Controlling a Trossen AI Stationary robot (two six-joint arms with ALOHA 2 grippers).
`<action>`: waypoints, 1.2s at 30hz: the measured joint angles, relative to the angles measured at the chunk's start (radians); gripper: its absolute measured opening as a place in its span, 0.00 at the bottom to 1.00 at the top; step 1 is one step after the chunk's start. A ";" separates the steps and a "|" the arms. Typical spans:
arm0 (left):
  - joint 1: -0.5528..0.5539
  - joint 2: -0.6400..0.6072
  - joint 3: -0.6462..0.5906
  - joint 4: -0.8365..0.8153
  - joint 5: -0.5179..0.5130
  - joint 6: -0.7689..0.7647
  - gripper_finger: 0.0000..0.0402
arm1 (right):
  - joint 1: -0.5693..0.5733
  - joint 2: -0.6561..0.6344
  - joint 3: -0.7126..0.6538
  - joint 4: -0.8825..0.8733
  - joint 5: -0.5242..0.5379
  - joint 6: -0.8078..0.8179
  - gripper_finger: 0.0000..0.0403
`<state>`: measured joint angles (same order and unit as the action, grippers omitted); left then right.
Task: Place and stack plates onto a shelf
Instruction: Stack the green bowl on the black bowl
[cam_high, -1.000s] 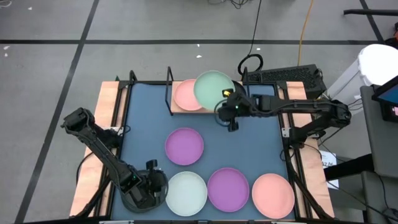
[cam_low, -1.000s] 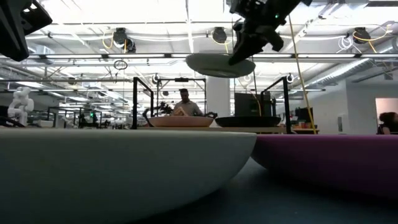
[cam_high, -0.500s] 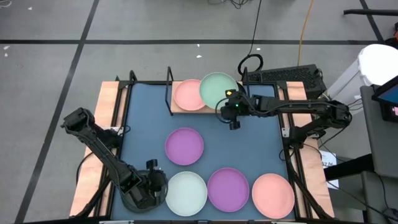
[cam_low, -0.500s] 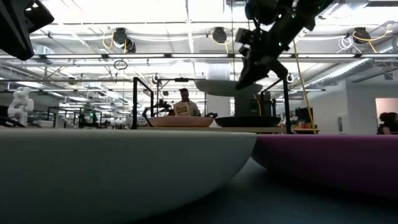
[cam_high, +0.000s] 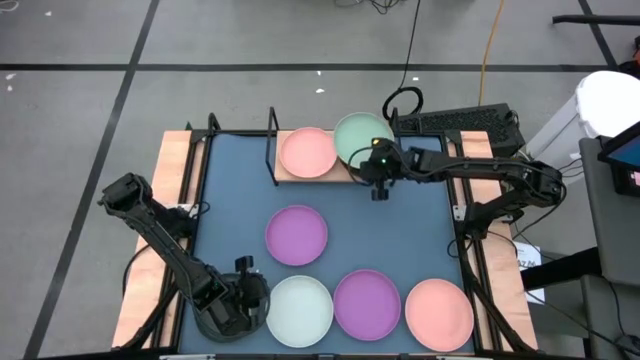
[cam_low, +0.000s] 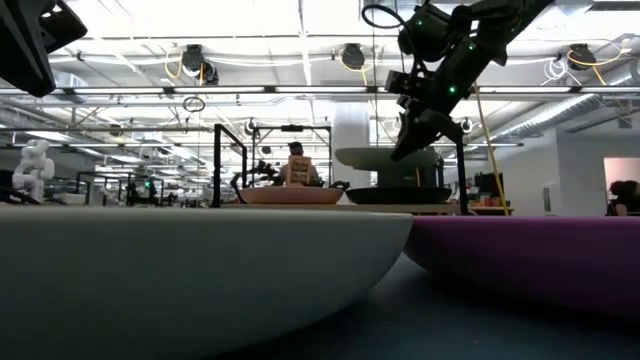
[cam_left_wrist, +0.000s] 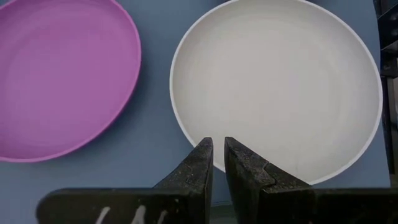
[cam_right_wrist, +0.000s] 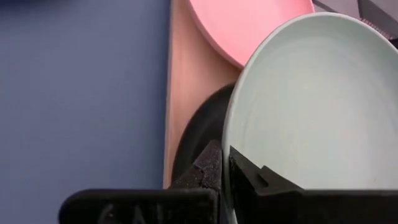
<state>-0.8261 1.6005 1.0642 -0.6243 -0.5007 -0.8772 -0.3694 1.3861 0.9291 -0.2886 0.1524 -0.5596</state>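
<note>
Over the shelf (cam_high: 318, 176) — green plate (cam_high: 360, 141) about to land on the black one (cam_right_wrist: 199, 134).

The right gripper (cam_high: 379, 165) pinches the green plate by its rim, holding it just above the black plate on the shelf, beside the pink plate (cam_high: 306, 152) already there. It sits slightly off-centre over the black plate, so a release now could leave it tilted, or overlapping the pink rim and sliding. The left gripper (cam_left_wrist: 215, 163), fingers nearly pressed together and holding nothing, waits at the table's far edge from the shelf, beside the white plate (cam_left_wrist: 277, 87).
</note>
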 joint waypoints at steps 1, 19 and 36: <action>0.000 0.000 0.000 0.000 0.000 0.000 0.12 | -0.003 0.000 0.000 0.000 0.000 0.006 0.00; 0.000 0.000 0.000 0.006 0.000 -0.004 0.12 | -0.005 0.000 0.000 -0.040 -0.021 0.100 0.00; 0.000 0.000 0.000 0.008 0.000 -0.001 0.12 | -0.005 0.000 -0.066 -0.004 -0.012 0.137 0.00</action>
<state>-0.8265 1.6005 1.0645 -0.6159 -0.5007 -0.8780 -0.3744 1.3861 0.8635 -0.2930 0.1408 -0.4225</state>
